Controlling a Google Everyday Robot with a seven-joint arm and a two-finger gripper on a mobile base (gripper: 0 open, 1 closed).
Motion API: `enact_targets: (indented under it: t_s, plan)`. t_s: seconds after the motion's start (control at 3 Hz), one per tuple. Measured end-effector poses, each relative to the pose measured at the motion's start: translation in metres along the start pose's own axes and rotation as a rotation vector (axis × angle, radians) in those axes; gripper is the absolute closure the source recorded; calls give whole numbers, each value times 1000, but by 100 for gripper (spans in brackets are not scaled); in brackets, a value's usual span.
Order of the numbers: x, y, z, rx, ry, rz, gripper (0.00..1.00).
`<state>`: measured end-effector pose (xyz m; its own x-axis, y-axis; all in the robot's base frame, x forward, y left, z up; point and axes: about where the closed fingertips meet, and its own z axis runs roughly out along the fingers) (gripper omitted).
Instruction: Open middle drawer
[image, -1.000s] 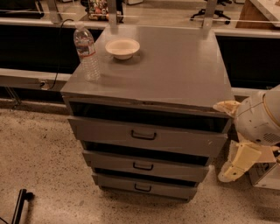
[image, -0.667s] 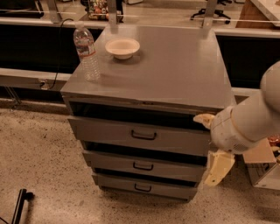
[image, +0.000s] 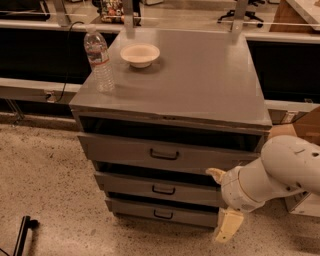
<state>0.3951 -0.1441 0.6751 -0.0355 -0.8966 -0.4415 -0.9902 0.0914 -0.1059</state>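
The grey cabinet has three stacked drawers. The middle drawer has a medium-height grey front with a small black loop handle at its centre, and its front sits close in with a dark gap above it. My gripper is at the end of the white arm, which comes in from the right. It hangs in front of the right end of the middle and bottom drawer fronts, to the right of the handle and apart from it. Its two pale fingers stand apart, and it is open and empty.
The top drawer has the tallest front, and the bottom drawer has the narrowest. A water bottle and a white bowl stand on the cabinet top. Speckled floor lies in front, and a black object lies at the lower left.
My arm has swung left and down from the cabinet's right side, bringing the gripper in front of the right ends of the lower drawers. The drawers have not moved.
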Motion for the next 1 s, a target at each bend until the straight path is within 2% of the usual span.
enact_targets:
  t_s: [0.33, 0.67, 1.0]
  plan:
    - [-1, -1, -2, 4, 1, -1, 0]
    - [-6, -1, 12, 46, 25, -38, 0]
    - [-2, 1, 55, 97, 14, -100, 0]
